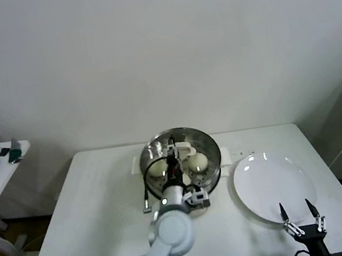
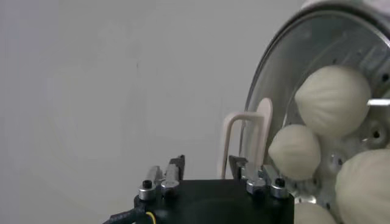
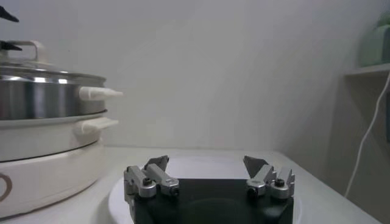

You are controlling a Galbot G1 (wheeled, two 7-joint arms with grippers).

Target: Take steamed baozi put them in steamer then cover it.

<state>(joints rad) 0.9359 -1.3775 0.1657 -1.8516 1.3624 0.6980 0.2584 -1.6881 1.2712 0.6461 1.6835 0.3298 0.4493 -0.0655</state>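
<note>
No readable text, labels or numbers

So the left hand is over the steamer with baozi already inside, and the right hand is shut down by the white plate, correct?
Not quite: the right hand is open, its fingers spread apart at the near edge of the white plate, as the right wrist view shows. The rest holds: the left hand is over the steamer, with baozi inside.

cream baozi inside shiny covered steamer
</note>
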